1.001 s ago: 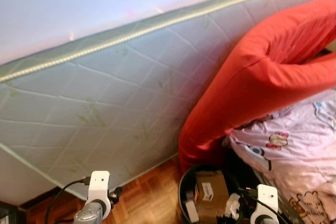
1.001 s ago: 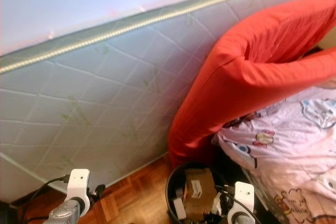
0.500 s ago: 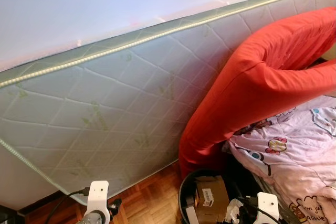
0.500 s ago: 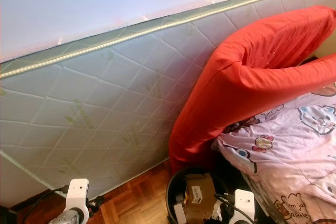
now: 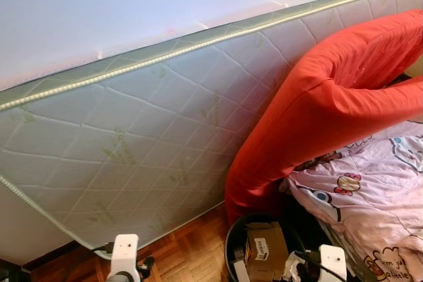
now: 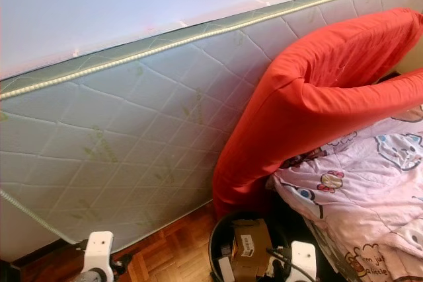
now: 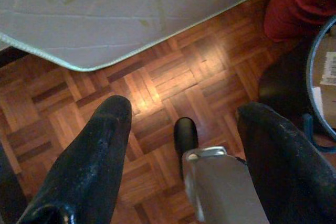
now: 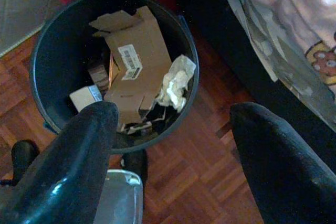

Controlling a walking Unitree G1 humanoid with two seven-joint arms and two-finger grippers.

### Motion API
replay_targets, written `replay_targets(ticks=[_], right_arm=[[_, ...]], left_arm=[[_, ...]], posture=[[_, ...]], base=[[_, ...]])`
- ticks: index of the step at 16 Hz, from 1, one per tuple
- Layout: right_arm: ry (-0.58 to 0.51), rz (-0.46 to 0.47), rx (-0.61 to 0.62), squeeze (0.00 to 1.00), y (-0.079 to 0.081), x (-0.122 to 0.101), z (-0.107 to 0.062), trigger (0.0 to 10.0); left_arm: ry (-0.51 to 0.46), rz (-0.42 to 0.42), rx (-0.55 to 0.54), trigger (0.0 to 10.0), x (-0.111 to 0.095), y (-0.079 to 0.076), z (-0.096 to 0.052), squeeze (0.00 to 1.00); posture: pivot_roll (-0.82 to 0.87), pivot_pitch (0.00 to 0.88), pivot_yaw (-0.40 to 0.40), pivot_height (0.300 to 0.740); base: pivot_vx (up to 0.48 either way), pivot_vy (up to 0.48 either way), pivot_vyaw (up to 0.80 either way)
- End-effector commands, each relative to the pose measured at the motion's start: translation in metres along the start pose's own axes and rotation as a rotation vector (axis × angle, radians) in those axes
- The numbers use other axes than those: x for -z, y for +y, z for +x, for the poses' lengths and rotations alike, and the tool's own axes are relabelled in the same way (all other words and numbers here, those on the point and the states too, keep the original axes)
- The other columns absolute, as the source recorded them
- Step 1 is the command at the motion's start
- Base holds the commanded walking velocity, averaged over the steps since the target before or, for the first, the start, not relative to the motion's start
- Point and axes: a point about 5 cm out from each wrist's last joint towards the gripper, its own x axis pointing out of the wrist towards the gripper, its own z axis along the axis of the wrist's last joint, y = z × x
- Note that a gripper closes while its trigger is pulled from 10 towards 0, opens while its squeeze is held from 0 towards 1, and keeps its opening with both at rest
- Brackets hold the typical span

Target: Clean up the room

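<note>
Mattress (image 5: 152, 143) is leaning on its long edge against the pale wall (image 5: 132, 4), taking up the head views from 9 o'clock across to 1 o'clock, its lower corner resting on the parquet floor (image 7: 173, 93). A red cushion (image 5: 330, 104) is slumping against the mattress at 3 o'clock, folded over on itself, with its lower end touching the floor just behind the dark round trash bin (image 8: 44, 51) at 6 o'clock. The bin is holding a flattened cardboard box (image 8: 134, 72) with a white label, a crumpled white wrapper (image 8: 176, 82) beside it and a small white carton (image 8: 85, 96) near the rim. A pink cartoon-print quilt (image 5: 370, 196) is lying on the bed at 4 o'clock, just beside the bin. The right gripper (image 8: 173, 145) is hanging above the bin's near edge with its two black fingers (image 8: 79, 156) spread wide and nothing between them. The left gripper (image 7: 184, 150) is hanging over bare parquet near the mattress corner, its fingers (image 7: 89, 156) likewise parted and holding nothing, with the robot's dark foot (image 7: 186, 132) showing on the floor below.
</note>
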Motion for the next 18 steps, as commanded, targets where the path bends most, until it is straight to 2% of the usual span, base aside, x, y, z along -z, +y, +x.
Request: replay_targets(ticks=[1, 12, 18], right_arm=[[0.025, -0.003, 0.007, 0.0, -0.004, 0.006, -0.002, 10.0], [0.039, 0.008, 0.005, 0.0, -0.007, 0.01, -0.003, 10.0], [0.057, 0.017, 0.015, 0.0, -0.017, 0.016, -0.006, 10.0]], left_arm=[[0.033, -0.002, -0.009, 10.0, 0.008, 0.002, -0.002, 0.0], [0.041, -0.012, -0.013, 10.0, 0.013, 0.004, -0.004, 0.0], [0.052, -0.014, -0.019, 10.0, 0.016, 0.008, -0.005, 0.0]], posture=[[0.03, 0.074, -0.012, 0.74], [0.04, 0.153, -0.007, 0.74], [0.04, 0.175, 0.001, 0.74]], base=[[0.0, 0.0, 0.0], [0.0, 0.0, 0.0], [-0.276, 0.0, 0.0]])
